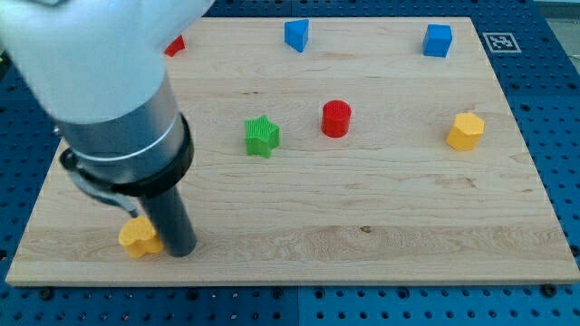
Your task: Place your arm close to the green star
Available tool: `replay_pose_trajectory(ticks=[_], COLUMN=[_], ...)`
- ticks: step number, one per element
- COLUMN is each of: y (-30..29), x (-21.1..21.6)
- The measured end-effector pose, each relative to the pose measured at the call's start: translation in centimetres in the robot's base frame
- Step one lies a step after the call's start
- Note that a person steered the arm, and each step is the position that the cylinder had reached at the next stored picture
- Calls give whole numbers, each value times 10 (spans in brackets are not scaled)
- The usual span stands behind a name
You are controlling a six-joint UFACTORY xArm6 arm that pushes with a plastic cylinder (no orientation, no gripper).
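The green star (pixel 262 136) lies on the wooden board (pixel 381 208), left of the middle. My tip (pixel 179 251) rests on the board near the view's bottom left, well below and left of the green star. It stands right beside a yellow block (pixel 139 237), touching or nearly touching its right side; the arm hides part of that block.
A red cylinder (pixel 336 119) stands just right of the green star. A yellow hexagon (pixel 465 131) is at the right. A blue block (pixel 296 34) and a blue cube (pixel 437 41) sit along the top. A red block (pixel 175 44) peeks out behind the arm.
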State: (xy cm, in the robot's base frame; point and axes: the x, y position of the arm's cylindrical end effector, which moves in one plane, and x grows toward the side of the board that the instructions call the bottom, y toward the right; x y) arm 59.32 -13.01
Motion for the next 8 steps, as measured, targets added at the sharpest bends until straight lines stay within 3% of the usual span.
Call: replay_pose_trajectory(ticks=[2,3,6,8], y=[-27,-13,-13,-9], x=[0,-24,-34,-64])
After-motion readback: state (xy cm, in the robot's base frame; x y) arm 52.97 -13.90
